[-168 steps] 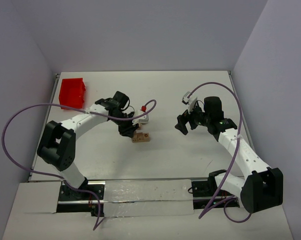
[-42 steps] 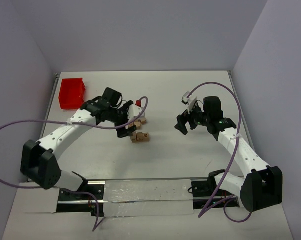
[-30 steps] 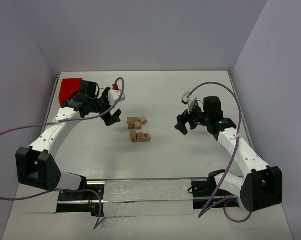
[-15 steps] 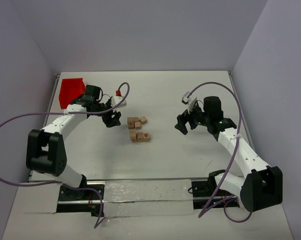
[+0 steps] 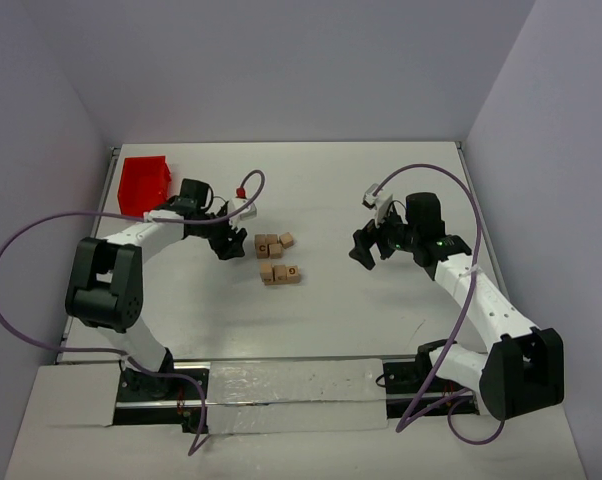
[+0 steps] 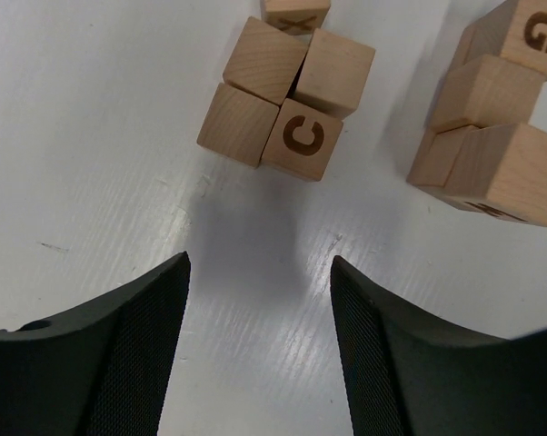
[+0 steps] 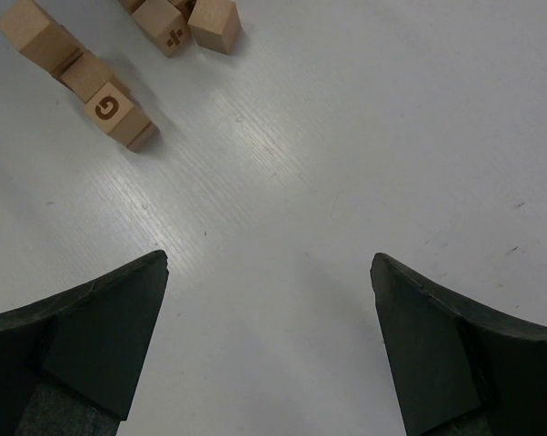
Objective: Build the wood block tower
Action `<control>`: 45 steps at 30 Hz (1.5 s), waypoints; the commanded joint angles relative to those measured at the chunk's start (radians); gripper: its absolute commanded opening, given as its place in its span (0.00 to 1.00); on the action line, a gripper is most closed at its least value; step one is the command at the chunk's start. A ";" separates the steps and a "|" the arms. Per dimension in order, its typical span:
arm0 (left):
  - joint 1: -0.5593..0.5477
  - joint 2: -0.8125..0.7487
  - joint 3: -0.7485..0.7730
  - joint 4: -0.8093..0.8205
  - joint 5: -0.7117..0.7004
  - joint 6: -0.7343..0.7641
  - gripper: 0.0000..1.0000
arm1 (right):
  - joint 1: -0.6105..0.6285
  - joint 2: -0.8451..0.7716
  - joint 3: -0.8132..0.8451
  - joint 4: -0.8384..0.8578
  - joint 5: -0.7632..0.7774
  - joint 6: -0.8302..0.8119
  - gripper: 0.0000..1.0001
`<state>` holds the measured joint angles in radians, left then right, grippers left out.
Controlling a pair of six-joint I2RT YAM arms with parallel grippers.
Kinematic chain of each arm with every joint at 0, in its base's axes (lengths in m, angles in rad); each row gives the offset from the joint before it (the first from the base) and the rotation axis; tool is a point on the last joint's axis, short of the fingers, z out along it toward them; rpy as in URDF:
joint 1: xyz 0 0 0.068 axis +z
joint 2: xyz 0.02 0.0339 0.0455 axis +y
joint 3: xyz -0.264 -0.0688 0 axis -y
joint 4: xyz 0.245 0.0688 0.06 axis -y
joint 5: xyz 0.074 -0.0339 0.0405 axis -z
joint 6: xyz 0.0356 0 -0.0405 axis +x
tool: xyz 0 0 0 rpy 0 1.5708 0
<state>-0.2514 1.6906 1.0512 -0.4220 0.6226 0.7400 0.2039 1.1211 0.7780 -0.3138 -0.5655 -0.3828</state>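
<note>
Left gripper (image 5: 224,243) has backed off, now left of the small light-tan wooden cubes (image 5: 280,272) mid-frame — fingers apart, empty, like the right gripper (image 5: 365,250). Cubes seem light, hard — pinch two flat sides.

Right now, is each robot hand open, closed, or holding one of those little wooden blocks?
Left hand: open, holding nothing; the wooden blocks lie just ahead of it.
Right hand: open wide, holding nothing.
</note>
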 commanded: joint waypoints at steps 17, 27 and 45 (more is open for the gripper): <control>-0.095 0.149 0.070 0.144 -0.111 -0.155 0.69 | -0.006 0.019 0.000 0.037 0.007 0.000 1.00; -0.100 0.269 0.241 0.110 -0.138 -0.241 0.69 | -0.004 0.020 0.003 0.036 0.013 -0.002 1.00; -0.057 0.186 0.276 -0.008 -0.013 -0.127 0.67 | -0.004 0.000 0.000 0.031 0.007 0.004 1.00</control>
<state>-0.3287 1.9464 1.2973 -0.3323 0.4757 0.4745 0.2039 1.1358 0.7780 -0.3138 -0.5610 -0.3828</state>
